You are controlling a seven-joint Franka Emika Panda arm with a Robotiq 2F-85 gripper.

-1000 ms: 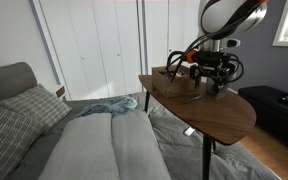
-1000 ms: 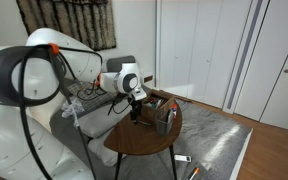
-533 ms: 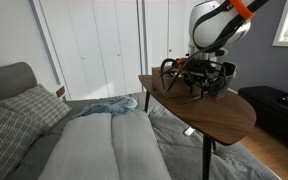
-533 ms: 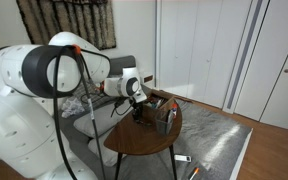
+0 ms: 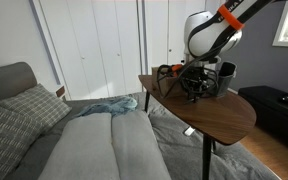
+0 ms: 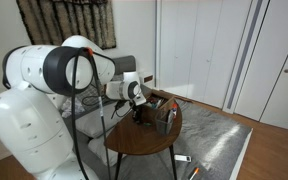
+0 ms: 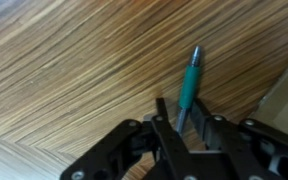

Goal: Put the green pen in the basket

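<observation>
The green pen (image 7: 189, 85) lies flat on the wooden table (image 7: 64, 70), seen plainly in the wrist view. My gripper (image 7: 181, 108) is down over the pen's grey lower end, one finger on each side and close in, with a thin gap still showing. In both exterior views the gripper (image 5: 194, 95) (image 6: 135, 112) points down at the tabletop and the pen is too small to make out. The brown basket (image 5: 169, 73) (image 6: 156, 100) stands on the table just beyond the gripper.
A dark grey cup (image 5: 225, 78) (image 6: 167, 121) stands on the round table (image 5: 219, 118) near the basket. A bed with pillows (image 5: 14, 115) lies beside the table. Small items lie on the floor (image 6: 184, 160) under it.
The gripper has come down onto the table over the pen, and its fingers have drawn in from wide apart to close on either side of it.
</observation>
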